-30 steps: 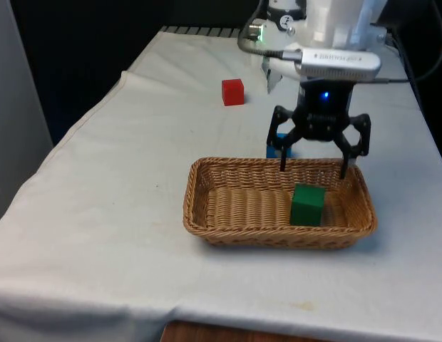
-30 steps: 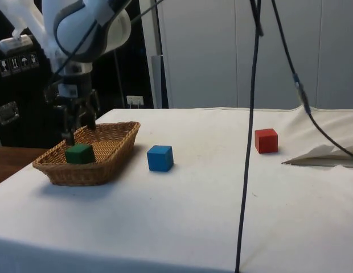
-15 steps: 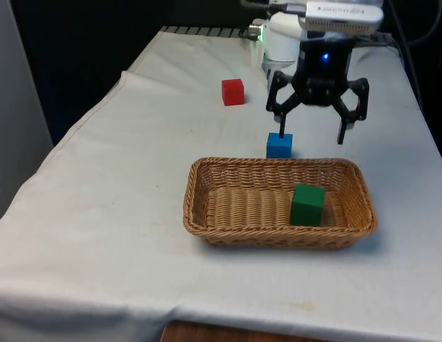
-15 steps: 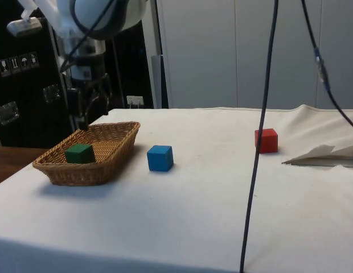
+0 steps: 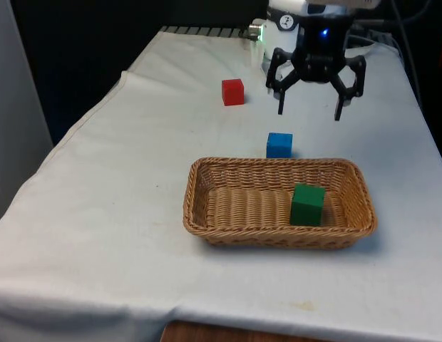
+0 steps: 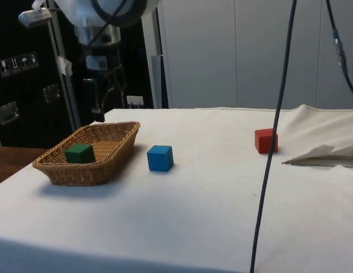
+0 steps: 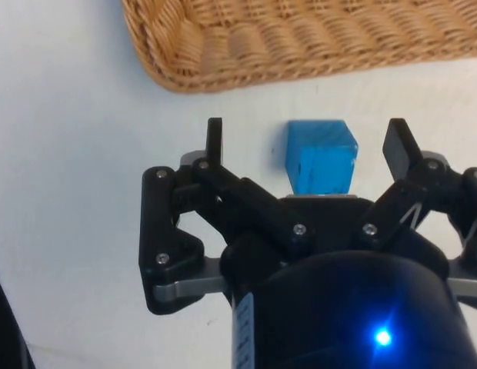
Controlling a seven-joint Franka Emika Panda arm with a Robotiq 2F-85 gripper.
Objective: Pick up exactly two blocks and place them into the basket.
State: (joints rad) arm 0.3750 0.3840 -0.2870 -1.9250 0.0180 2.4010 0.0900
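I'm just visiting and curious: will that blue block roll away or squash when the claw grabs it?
Probably not. The blue block is a cube resting on a flat face on the cloth, so it should sit still rather than roll. Its crisp edges suggest it is stiff. The open gripper hangs above it, so its flat sides should offer an easy hold.

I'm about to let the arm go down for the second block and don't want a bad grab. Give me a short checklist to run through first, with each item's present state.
1. First block delivered: green block lies inside the basket. Ok.
2. Gripper empty and fingers spread wide. Ok.
3. Next target free: blue block sits on the cloth just outside the basket's far wall, apart from it. Ok.
4. Alignment: in the wrist view the blue block shows between the two fingers. Ok.
5. Clearance from the basket rim during descent: cannot tell.
6. Count: the red block stays on the table, since blue makes two. Ok.
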